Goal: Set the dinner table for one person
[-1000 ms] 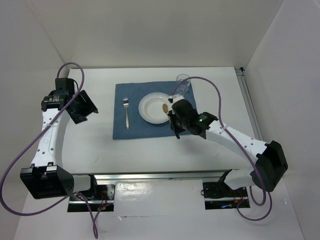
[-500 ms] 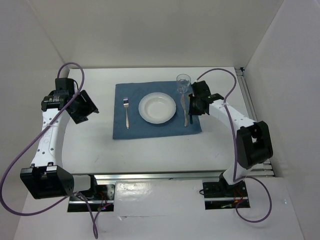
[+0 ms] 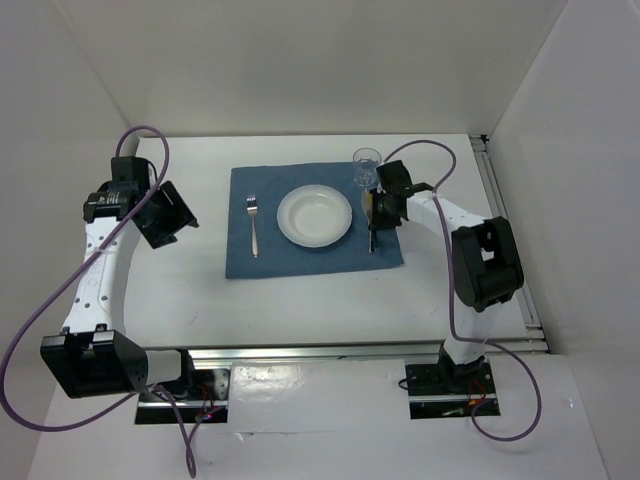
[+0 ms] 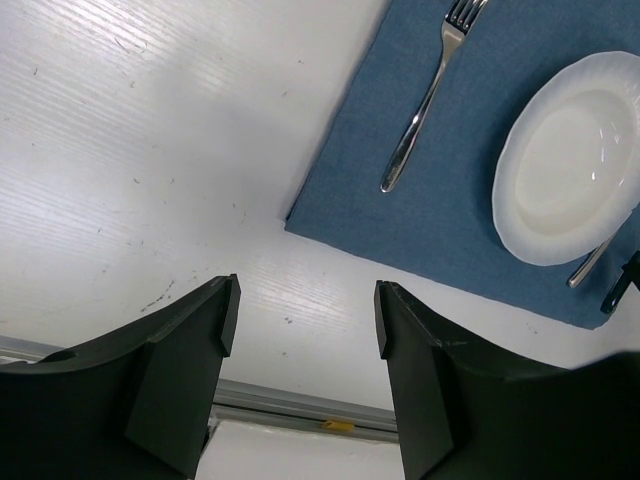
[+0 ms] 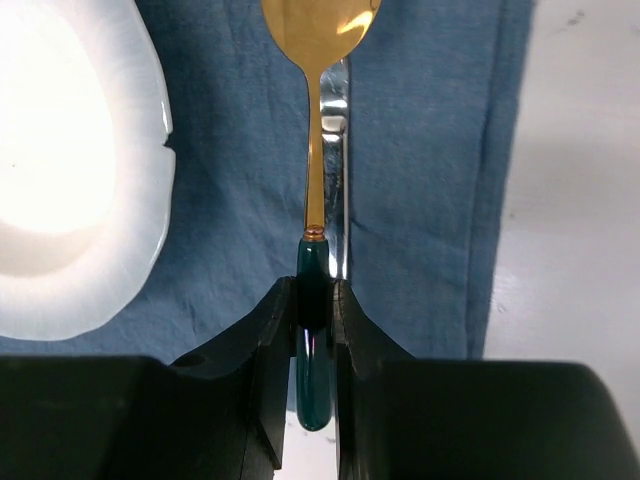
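Plate (image 3: 315, 216) is sitting bare by the glass (image 3: 367, 166). Right fingers (image 5: 265, 400) are clenching the spoon (image 5: 318, 100), now shifted off the plate to alongside the knife (image 5: 341, 170). Left fingers (image 4: 190, 380) are hanging open over the worktop (image 4: 120, 150).

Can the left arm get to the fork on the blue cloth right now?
Probably yes. The left gripper is open and empty, the fork lies uncovered on the blue cloth, nothing stands between them, and the right gripper is beyond the plate.

White dinner table (image 3: 300, 310), blue cloth (image 3: 240, 262) lying flat
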You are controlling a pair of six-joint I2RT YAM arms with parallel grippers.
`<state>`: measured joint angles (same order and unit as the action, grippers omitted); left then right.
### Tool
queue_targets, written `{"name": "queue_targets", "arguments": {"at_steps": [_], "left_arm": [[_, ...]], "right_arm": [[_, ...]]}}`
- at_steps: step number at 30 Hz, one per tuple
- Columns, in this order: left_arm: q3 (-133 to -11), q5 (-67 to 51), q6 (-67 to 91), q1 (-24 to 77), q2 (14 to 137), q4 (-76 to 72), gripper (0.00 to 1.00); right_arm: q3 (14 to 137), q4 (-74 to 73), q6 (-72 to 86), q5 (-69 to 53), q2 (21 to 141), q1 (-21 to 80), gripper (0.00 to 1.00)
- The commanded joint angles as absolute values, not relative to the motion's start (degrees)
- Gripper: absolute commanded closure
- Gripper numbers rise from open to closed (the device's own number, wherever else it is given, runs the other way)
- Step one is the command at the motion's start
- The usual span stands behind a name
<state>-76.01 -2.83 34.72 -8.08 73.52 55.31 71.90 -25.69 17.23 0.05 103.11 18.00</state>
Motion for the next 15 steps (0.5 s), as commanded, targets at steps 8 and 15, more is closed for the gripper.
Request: {"name": "queue_targets", "arguments": {"at_steps": [8, 15], "left_arm": [[-75.7, -2.6, 34.5, -8.3, 72.0, 54.8, 0.27], [-75.7, -1.6, 34.5, -8.3, 71.5, 55.4, 0.27]], "right_arm": [[78.3, -20.7, 17.7, -2.3, 109.9, 18.3, 0.98], [78.8, -20.2, 18.8, -2.3, 111.0, 19.4, 0.52]]}}
